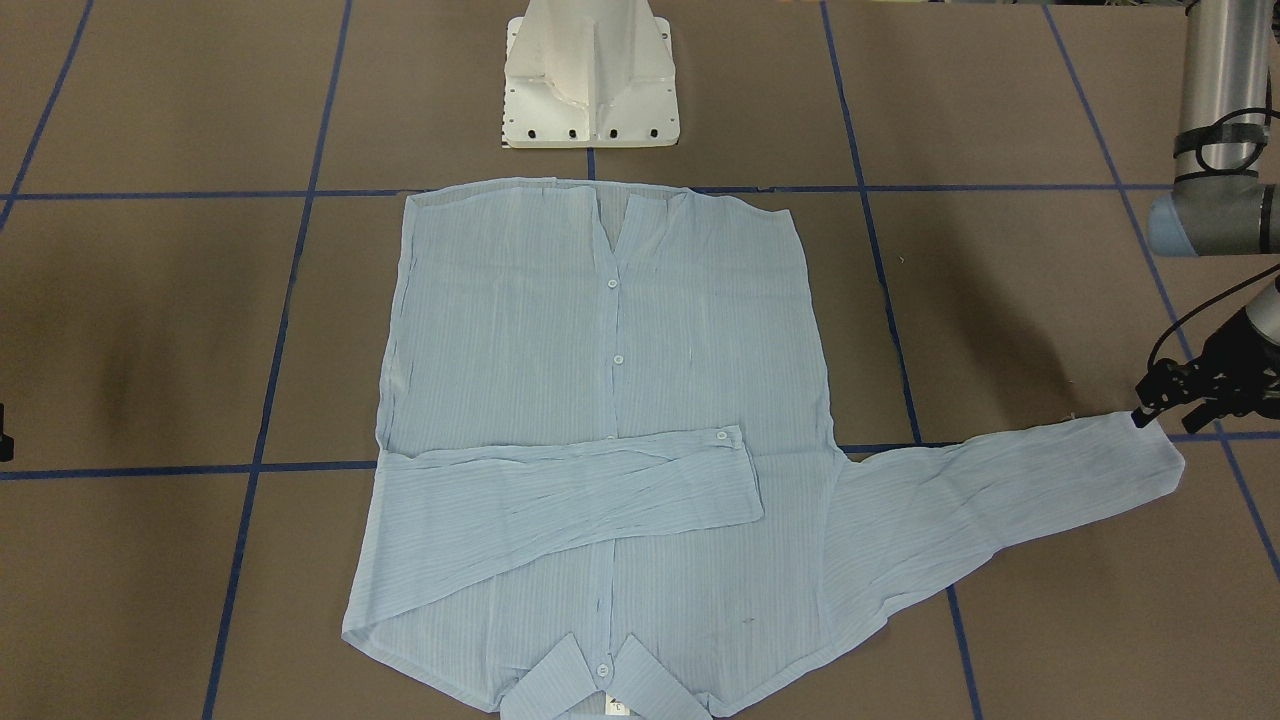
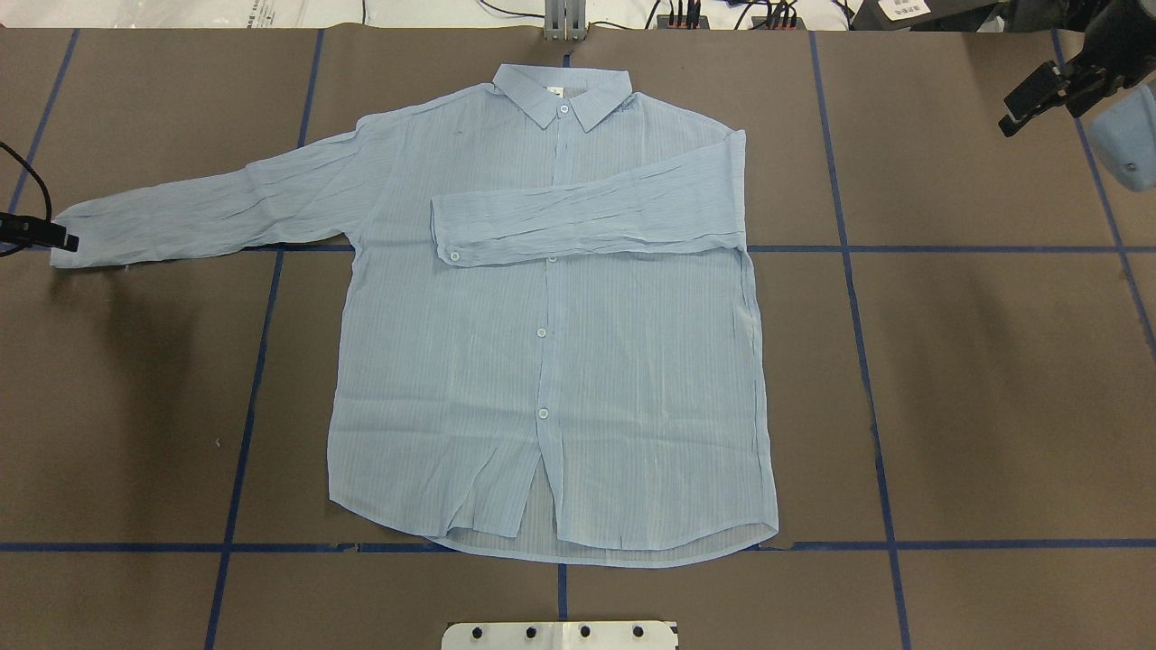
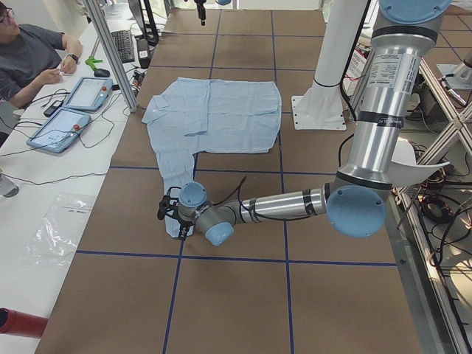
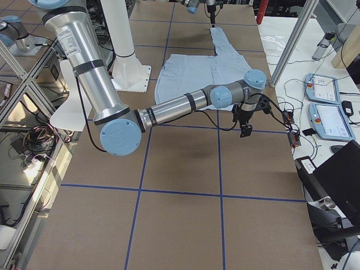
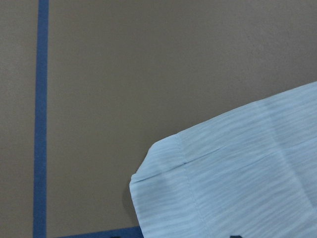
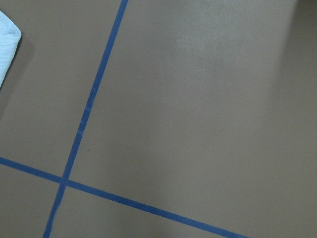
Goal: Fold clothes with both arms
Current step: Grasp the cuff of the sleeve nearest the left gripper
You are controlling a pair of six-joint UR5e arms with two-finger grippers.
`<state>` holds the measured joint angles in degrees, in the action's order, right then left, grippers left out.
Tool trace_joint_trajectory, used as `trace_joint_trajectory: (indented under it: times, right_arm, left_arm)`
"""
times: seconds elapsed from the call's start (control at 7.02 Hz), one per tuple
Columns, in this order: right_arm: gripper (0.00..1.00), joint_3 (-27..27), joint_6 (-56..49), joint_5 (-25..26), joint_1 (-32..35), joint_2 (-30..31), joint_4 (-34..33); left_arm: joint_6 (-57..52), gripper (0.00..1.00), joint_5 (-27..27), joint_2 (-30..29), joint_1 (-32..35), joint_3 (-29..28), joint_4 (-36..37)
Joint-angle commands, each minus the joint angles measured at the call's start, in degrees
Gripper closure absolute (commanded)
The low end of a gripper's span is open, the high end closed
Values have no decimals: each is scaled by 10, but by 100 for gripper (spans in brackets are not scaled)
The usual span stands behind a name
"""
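The pale-blue striped shirt (image 2: pixel 542 361) lies flat and buttoned in the table's middle, collar (image 2: pixel 560 95) at the far side. One sleeve (image 2: pixel 587 221) is folded across the chest. The other sleeve (image 2: pixel 226 208) stretches out sideways, and its cuff (image 5: pixel 223 188) lies on the brown surface. My left gripper (image 2: pixel 68 240) (image 1: pixel 1142 408) sits low at that cuff's end and overlaps its edge; its fingers are not yet closed on the cloth. My right gripper (image 2: pixel 1016 117) (image 4: pixel 246 130) hangs open and empty above bare table, well off the shirt's other side.
The white pedestal base (image 1: pixel 590 90) stands just behind the shirt's hem. Blue tape lines (image 6: pixel 84 119) grid the brown table. A seated person (image 3: pixel 29 59) and two teach pendants (image 3: pixel 74 110) are on a side bench, beside a plastic bag (image 3: pixel 63 228).
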<state>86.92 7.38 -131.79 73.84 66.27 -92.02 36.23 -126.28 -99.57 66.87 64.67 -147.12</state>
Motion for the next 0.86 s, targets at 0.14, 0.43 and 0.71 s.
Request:
trace_joint_trajectory:
  times: [0.14, 0.43, 0.71]
  right_arm:
    - [0, 0, 0, 0, 1, 2, 0]
    - [0, 0, 0, 0, 0, 1, 0]
    - [0, 0, 0, 0, 0, 1, 0]
  left_arm:
    - [-3, 34, 1, 3, -9, -5, -1]
    - [-3, 36, 2, 3, -15, -10, -2]
    - [0, 56, 1, 5, -15, -9, -1]
